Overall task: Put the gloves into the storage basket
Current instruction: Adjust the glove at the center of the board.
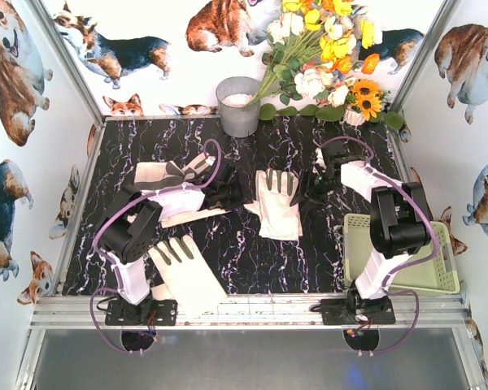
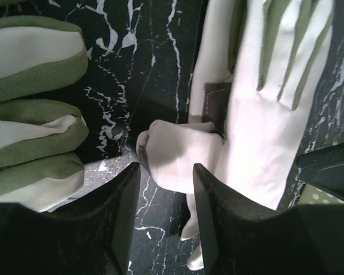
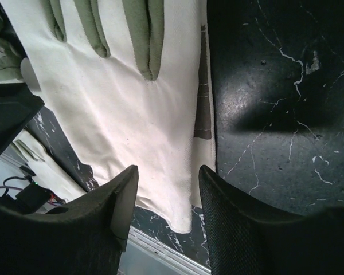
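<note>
Several cream gloves with olive fingers lie on the black marbled table. One glove (image 1: 281, 203) lies in the middle, between both grippers. My left gripper (image 1: 228, 192) is open and empty at its left edge; in the left wrist view (image 2: 166, 175) the jaws stand apart just short of a folded cream flap (image 2: 175, 154) of this glove (image 2: 264, 114). My right gripper (image 1: 313, 185) is open and empty at its right side; in the right wrist view (image 3: 168, 180) the jaws straddle the glove's cuff (image 3: 132, 120) from above. The storage basket (image 1: 439, 280) sits at the front right, with nothing seen in it.
Another glove (image 1: 167, 174) lies at the back left and one (image 1: 183, 268) at the front left by my left arm's base. A grey metal bucket (image 1: 238, 106) and a bunch of flowers (image 1: 325, 57) stand at the back. Walls close in on three sides.
</note>
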